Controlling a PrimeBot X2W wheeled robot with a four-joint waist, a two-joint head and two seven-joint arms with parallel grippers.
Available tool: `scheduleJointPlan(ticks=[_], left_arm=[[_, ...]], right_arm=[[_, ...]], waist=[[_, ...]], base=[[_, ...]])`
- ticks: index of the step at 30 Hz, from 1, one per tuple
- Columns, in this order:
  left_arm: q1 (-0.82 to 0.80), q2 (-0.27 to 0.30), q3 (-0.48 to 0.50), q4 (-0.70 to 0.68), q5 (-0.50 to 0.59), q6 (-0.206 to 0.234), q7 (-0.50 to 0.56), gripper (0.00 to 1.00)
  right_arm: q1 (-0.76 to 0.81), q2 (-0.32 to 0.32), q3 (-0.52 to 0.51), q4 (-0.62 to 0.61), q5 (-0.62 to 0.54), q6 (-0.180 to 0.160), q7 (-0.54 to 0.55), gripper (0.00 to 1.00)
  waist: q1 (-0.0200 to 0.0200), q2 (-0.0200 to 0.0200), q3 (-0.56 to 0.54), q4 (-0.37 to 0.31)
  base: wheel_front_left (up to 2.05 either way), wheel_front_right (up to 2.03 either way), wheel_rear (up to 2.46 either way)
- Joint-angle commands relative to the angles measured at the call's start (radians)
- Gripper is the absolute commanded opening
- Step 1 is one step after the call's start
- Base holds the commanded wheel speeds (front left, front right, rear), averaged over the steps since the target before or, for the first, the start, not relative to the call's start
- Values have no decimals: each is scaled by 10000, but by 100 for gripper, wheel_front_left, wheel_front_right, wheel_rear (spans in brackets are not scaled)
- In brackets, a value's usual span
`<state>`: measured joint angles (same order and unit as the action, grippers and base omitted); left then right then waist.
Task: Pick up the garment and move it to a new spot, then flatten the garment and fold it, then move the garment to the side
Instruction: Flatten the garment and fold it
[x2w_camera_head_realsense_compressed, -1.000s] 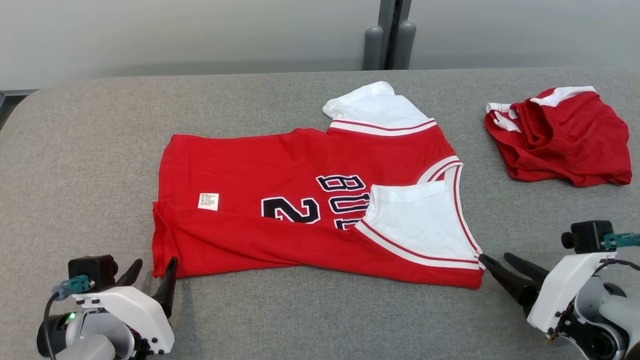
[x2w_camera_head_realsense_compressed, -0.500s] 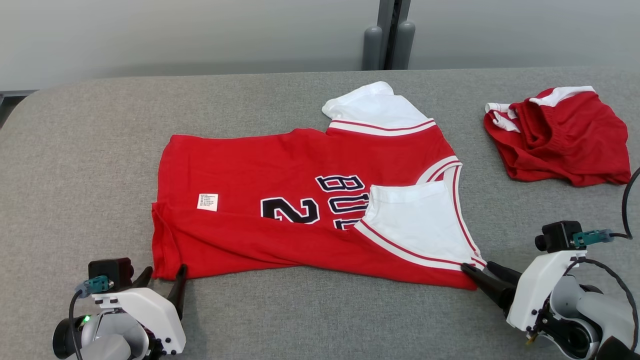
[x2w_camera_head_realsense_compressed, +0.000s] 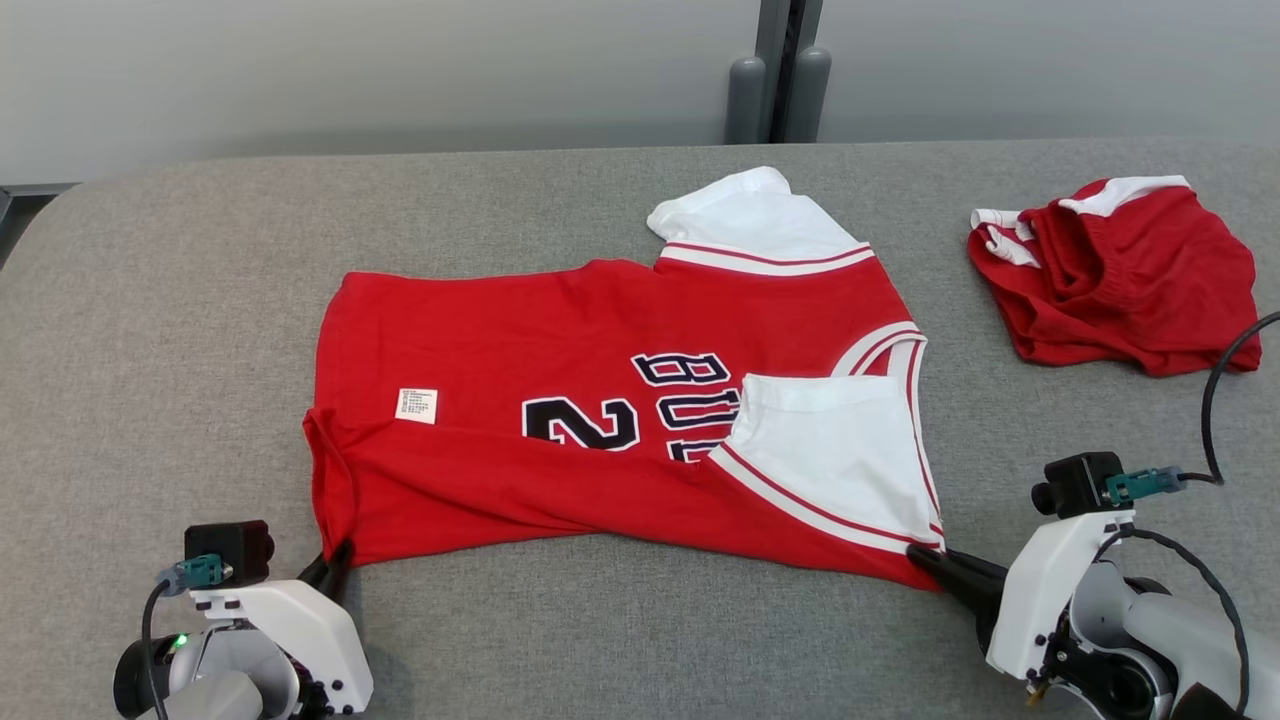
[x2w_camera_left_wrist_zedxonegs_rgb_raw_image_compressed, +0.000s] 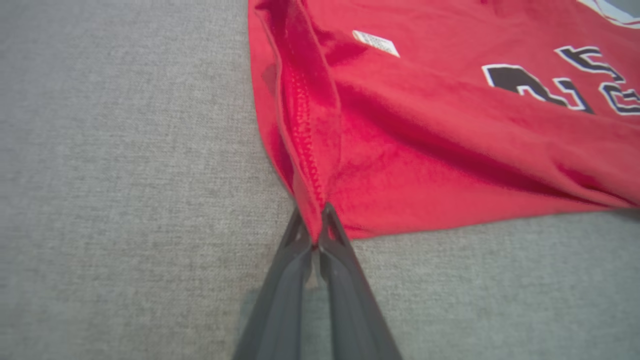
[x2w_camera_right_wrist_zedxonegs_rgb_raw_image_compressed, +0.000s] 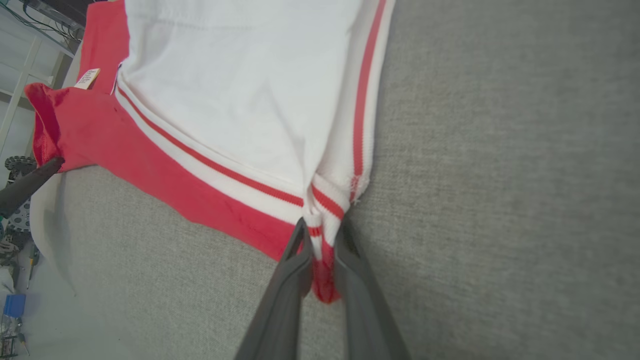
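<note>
The left jaws are closed on the garment (x2w_camera_head_realsense_compressed: 560, 330), pinching the near left corner of its hem. In the left wrist view the two dark fingers (x2w_camera_left_wrist_zedxonegs_rgb_raw_image_compressed: 292, 285) meet around a raised ridge of stitched red cloth (x2w_camera_left_wrist_zedxonegs_rgb_raw_image_compressed: 305, 125) that runs away from them along the hem. The right jaws are closed as well, gripping the garment's near right corner. In the right wrist view red-and-white striped trim (x2w_camera_right_wrist_zedxonegs_rgb_raw_image_compressed: 327, 202) bunches between that arm's fingers (x2w_camera_right_wrist_zedxonegs_rgb_raw_image_compressed: 282, 295), with a little red cloth poking out below the pinch.

The garment is a red jersey lying spread near the middle of the grey tabletop (x2w_camera_head_realsense_compressed: 150, 300), hem toward the robot's left and neck toward its right. One white sleeve (x2w_camera_head_realsense_compressed: 840, 450) is folded over the front at the near right and covers part of the dark lettering (x2w_camera_head_realsense_compressed: 690, 385). Beside the lettering is a dark number (x2w_camera_head_realsense_compressed: 580, 420). The other white sleeve (x2w_camera_head_realsense_compressed: 750, 215) sticks out at the far edge. A small white label (x2w_camera_head_realsense_compressed: 416, 404) sits on the red cloth toward the hem.

A crumpled pair of red shorts (x2w_camera_head_realsense_compressed: 1120, 275) with white trim lies at the far right of the tabletop, well apart from the jersey. Two grey posts (x2w_camera_head_realsense_compressed: 780, 95) stand behind the tabletop's far edge
</note>
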<state>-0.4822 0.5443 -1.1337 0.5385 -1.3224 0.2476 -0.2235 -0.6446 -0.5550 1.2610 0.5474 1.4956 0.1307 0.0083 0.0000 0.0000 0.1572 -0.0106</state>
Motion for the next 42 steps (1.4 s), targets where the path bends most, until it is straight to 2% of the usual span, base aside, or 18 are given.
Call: scheduleJointPlan(ticks=[1,8,14,19,23,35,42], left_arm=[[-198,77,57,74,-60,-64,-44,0],[94,534,38,-424,-41,-357,13,0],[339,1025,-171,-1160,-9,-439,340,0],[638,1548,-349,-2186,19,-395,588,0],[819,2030,-686,-3312,390,-561,743,0],[1072,3101,-968,-4616,727,119,1317,0],[1212,3492,-1031,-5078,659,412,1736,0]], right_arm=[[241,-35,7,-85,9,4,33,0],[121,-631,-363,-465,435,4,200,0],[282,-1143,-475,-999,821,4,549,0],[579,-1623,-553,-1750,1171,4,713,0],[916,-2136,-621,-2378,1385,4,598,0],[1599,-3534,-559,-3605,1952,4,443,0],[2173,-4476,-309,-4648,2177,2,117,0]], waist=[[0,0,-45,4],[0,0,-227,-12],[0,0,-336,23],[0,0,-453,38],[0,0,-492,73],[0,0,-450,181],[0,0,-492,198]], base=[[0,0,0],[0,0,0],[0,0,0],[0,0,0],[0,0,0],[0,0,0],[0,0,0]])
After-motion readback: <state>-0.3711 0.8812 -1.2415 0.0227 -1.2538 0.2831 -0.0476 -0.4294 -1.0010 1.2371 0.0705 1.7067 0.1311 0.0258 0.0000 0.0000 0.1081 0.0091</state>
